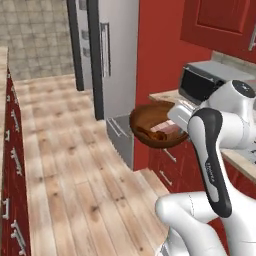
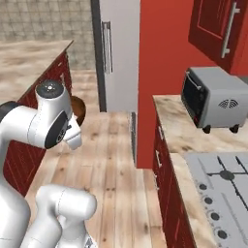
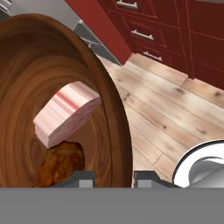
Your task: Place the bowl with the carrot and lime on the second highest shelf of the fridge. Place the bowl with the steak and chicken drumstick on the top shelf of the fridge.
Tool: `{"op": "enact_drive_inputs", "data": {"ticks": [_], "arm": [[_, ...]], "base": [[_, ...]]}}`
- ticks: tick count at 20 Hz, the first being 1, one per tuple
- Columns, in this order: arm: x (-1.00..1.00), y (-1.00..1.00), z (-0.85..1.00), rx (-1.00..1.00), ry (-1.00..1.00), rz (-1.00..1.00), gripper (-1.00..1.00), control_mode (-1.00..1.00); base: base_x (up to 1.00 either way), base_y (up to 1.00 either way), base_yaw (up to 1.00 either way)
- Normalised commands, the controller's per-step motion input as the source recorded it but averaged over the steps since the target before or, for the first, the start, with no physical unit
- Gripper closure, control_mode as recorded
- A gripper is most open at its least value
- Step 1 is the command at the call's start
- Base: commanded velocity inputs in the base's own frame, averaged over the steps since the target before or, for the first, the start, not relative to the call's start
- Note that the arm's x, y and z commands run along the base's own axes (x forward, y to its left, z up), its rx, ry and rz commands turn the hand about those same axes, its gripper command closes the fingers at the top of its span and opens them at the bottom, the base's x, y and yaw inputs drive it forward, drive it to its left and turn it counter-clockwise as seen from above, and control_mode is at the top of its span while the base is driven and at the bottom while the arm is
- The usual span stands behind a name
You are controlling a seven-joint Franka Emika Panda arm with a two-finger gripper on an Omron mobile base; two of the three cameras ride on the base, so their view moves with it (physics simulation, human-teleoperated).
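The two-finger gripper (image 3: pixel 111 177) pinched the rim of a glossy dark-brown wooden bowl (image 1: pixel 156 123), apparently tilted, holding a pinkish-red steak slab (image 3: pixel 65 113) and reddish-brown chicken drumstick (image 3: pixel 60 162).

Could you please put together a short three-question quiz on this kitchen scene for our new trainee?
1. True or false: the wooden bowl at the end effector holds a carrot and a lime.
2. Multiple choice: what stands on the counter beside the stove? A) a kettle B) a toaster oven C) a blender
3. Short answer: is the bowl resting on a surface or carried in the air?

Key
1. False: it holds the steak and the chicken drumstick.
2. B: the grey toaster oven.
3. In the air, above the wooden floor, with the end effector's fingers either side of its rim.
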Motion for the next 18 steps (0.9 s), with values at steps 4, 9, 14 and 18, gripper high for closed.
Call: {"op": "enact_drive_inputs", "data": {"ticks": [4, 9, 14, 18], "arm": [[0.00, 0.00, 0.00, 0.00, 0.00, 0.00, 1.00, 1.00], [0.00, 0.00, 0.00, 0.00, 0.00, 0.00, 1.00, 1.00], [0.00, 0.00, 0.00, 0.00, 0.00, 0.00, 1.00, 1.00], [0.00, 0.00, 0.00, 0.00, 0.00, 0.00, 1.00, 1.00]], "base": [[1.00, 0.39, 0.38], [1.00, 0.49, 0.32], [0.88, 0.71, 0.14], [0.92, 0.79, 0.00]]}}
